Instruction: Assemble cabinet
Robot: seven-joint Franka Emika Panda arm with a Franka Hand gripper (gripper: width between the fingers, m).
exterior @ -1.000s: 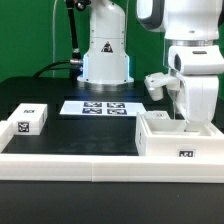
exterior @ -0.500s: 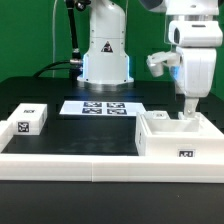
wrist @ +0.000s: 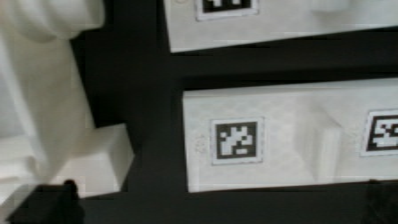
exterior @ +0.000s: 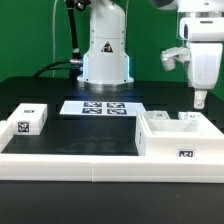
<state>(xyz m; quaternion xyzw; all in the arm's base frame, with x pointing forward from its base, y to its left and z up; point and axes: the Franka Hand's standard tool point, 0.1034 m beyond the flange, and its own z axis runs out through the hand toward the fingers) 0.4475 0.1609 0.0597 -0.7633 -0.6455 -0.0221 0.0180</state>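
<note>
Cabinet sits on the table at the exterior view's right, open side up, next to the long white rail. Gripper hovers above its far right corner, apart from it, with nothing seen in it; jaw gap not readable in either view. Judgement: hollow rigid plastic, probably light, smooth and likely slippery. Whole body looks too wide for the jaws, so pinch one thin upright wall near its middle

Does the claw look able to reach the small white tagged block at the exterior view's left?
Probably yes: the claw hangs above the large white plastic cabinet, only the flat marker board lies between, and the small white tagged block has its top uncovered.
</note>
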